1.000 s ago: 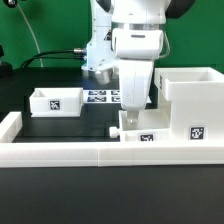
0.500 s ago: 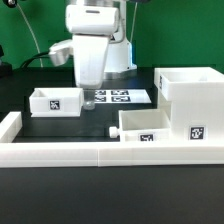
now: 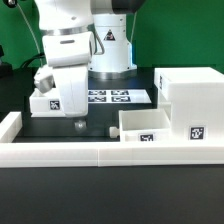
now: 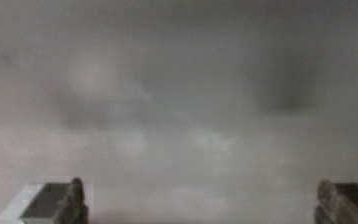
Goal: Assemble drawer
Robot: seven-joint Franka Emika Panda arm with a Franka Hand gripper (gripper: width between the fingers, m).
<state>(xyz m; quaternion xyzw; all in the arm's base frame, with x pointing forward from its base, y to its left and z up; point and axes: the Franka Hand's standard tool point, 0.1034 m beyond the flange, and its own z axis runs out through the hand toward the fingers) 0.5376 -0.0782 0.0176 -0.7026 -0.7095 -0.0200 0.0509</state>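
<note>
Two small white open-topped drawer trays carry code tags. One drawer [image 3: 37, 108] sits at the exterior view's left, partly hidden behind my arm. The other drawer [image 3: 145, 126] sits just left of the larger white cube-shaped housing [image 3: 190, 98] at the right. My gripper [image 3: 73, 122] hangs just in front of the left drawer, fingertips close to the black table. In the wrist view my gripper [image 4: 202, 205] shows two fingertips [image 4: 60, 203] wide apart with nothing between them, over a blurred grey surface.
The marker board [image 3: 118, 97] lies flat behind the trays. Long white border rails [image 3: 90, 152] run along the front and up the left side [image 3: 10, 125]. The robot base [image 3: 110, 50] stands at the back.
My arm has swept from the second drawer by the housing to the exterior view's left, and now hangs just in front of the left drawer. The gripper has stayed at about the same height.
</note>
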